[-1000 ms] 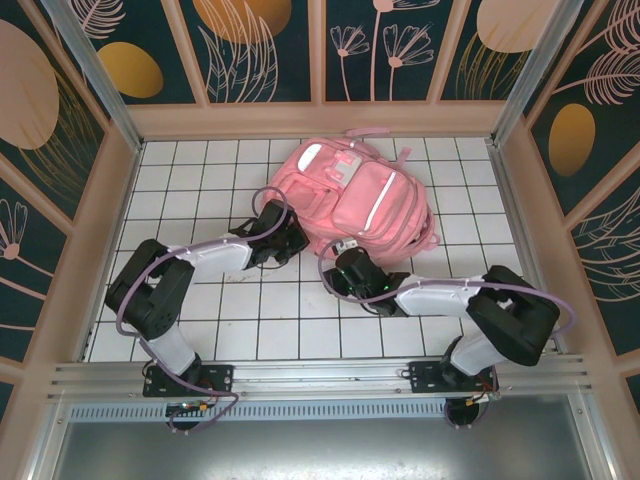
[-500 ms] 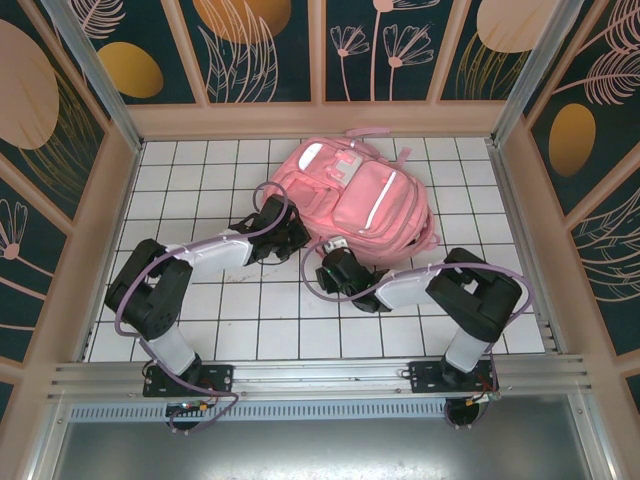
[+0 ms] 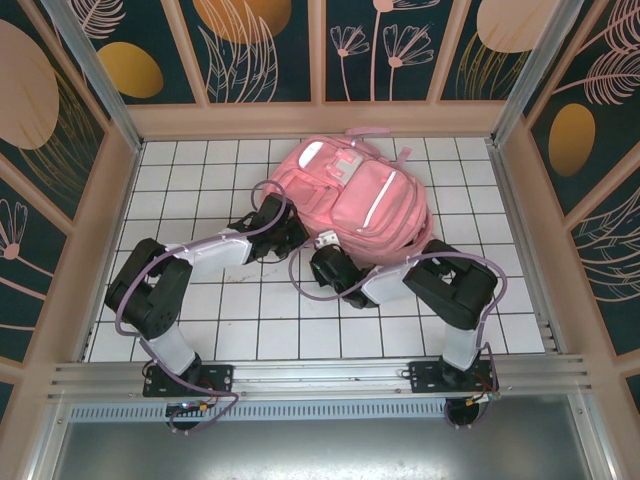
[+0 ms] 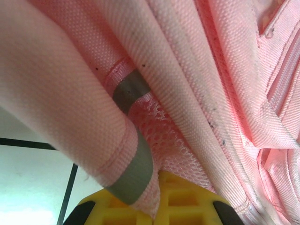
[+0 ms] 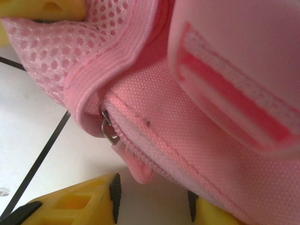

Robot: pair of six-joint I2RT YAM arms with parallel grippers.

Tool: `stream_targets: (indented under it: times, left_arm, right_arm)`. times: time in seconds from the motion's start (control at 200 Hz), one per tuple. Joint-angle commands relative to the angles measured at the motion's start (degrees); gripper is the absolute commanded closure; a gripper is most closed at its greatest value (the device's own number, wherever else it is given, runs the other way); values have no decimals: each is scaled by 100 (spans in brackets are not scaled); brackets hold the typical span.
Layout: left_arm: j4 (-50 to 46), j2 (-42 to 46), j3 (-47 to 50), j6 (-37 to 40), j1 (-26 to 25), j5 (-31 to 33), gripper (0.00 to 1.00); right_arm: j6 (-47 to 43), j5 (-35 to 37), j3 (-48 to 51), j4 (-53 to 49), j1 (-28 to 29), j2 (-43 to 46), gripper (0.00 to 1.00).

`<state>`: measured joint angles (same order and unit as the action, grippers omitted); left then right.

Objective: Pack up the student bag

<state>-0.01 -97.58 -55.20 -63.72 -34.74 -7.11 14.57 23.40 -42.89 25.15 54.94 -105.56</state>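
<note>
Pink student bag (image 3: 365, 195) pinched in left claw (image 4: 156, 199); right claw (image 5: 151, 199) parted.

The bag (image 3: 350, 195) is a large pink fabric backpack lying flat, front up, on the table (image 3: 200, 160) toward 12 o'clock. Its bottom points to about 11 o'clock, where a white patch (image 3: 312, 155) shows, and a pale strip (image 3: 378, 207) runs down the front pocket. Straps (image 3: 368, 132) trail at its 12 and 4 o'clock. Its near corner has pink mesh (image 5: 51, 51) and a metal zip pull (image 5: 109, 131).
</note>
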Motion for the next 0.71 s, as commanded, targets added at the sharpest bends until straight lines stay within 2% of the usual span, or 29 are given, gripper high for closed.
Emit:
stream_targets:
  times: [0.0, 0.04, 0.175, 0.47, 0.7]
  left_arm:
    - [291, -4, -170, 5, -31, -141, 100]
    - [291, -6, -159, -9, -30, -150, 100]
    - [237, 29, -132, -4, -33, -112, 100]
    - [-202, 46, -347, 244, -17, 327, 100]
    - [-293, 21, -414, 344, 72, 392, 100]
  right_arm:
    - [-294, 288, -394, 478, 17, -213, 57]
    - [-296, 346, -488, 432, 15, -261, 61]
    - [-286, 207, -694, 220, 20, -332, 100]
    - [186, 388, -181, -335, 17, 346, 100]
    - [550, 613, 426, -726, 17, 961, 100]
